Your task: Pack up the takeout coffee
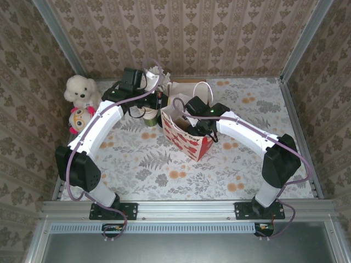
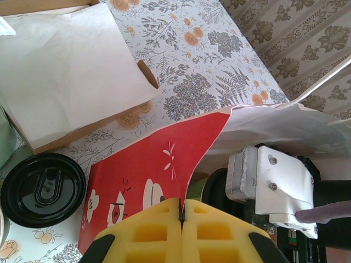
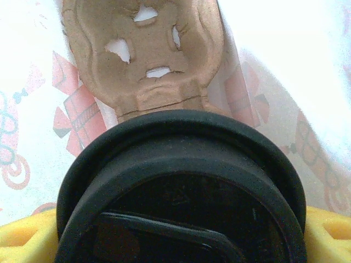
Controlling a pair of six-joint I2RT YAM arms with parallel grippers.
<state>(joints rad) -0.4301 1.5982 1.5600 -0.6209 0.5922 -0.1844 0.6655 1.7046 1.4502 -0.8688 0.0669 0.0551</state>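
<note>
– Where is the coffee cup (image 3: 181,181)?
– Inside the red bag (image 2: 148,164), with its black top on. The right jaws are wide apart around it, a yellow finger (image 3: 22,241) on each side. A brown paper tray (image 3: 142,60) is just behind it.
– And the left jaws?
– Squeezed together on the bag's top edge. A spare lid (image 2: 44,189) lies on the desk (image 2: 192,93) nearby.

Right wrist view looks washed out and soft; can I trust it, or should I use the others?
Right wrist: bag paper backlit and blown out, black lid too close, soft; cardboard carrier is sharper. Left wrist: crisp, white paper slightly overexposed. Top external: evenly lit, sharp, no glare.
</note>
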